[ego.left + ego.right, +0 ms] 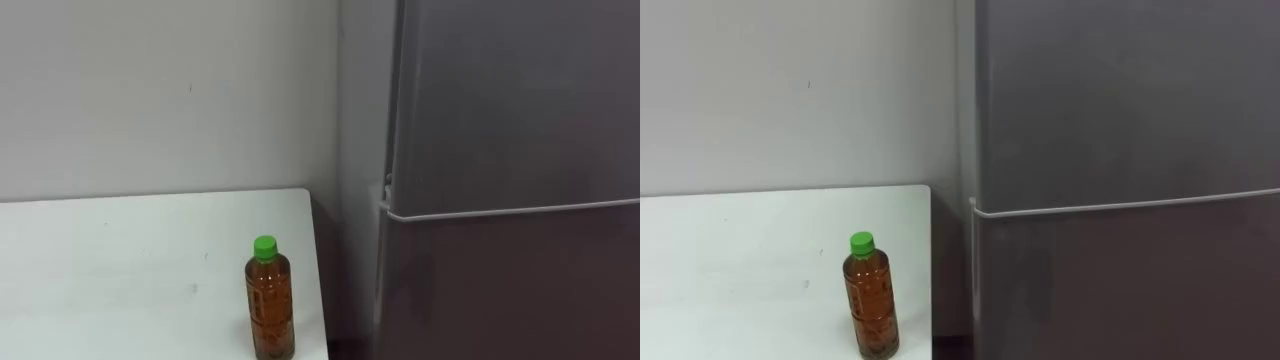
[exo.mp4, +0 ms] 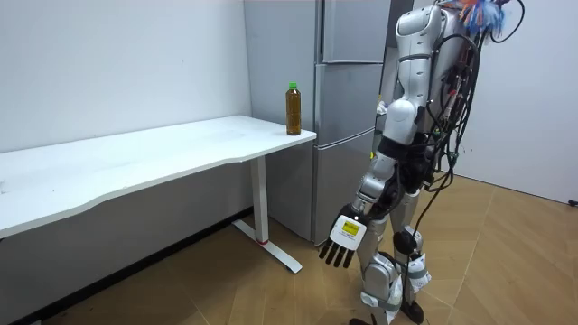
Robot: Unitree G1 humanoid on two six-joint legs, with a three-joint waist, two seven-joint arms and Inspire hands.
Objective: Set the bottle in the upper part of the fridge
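Left hand (image 2: 344, 233) low, fingers (image 2: 335, 259) straight

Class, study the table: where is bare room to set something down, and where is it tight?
The table is bare from the bottle leftward and back to the wall. Tight: the corner where the bottle stands, beside the fridge.

Bottle (image 1: 270, 300): clear plastic, amber liquid, green cap fitted. It stands upright before me on the white tabletop (image 1: 120, 260), near the right edge and front corner. Fridge (image 1: 500, 250): grey, to my right, upper door (image 1: 520, 100) closed.
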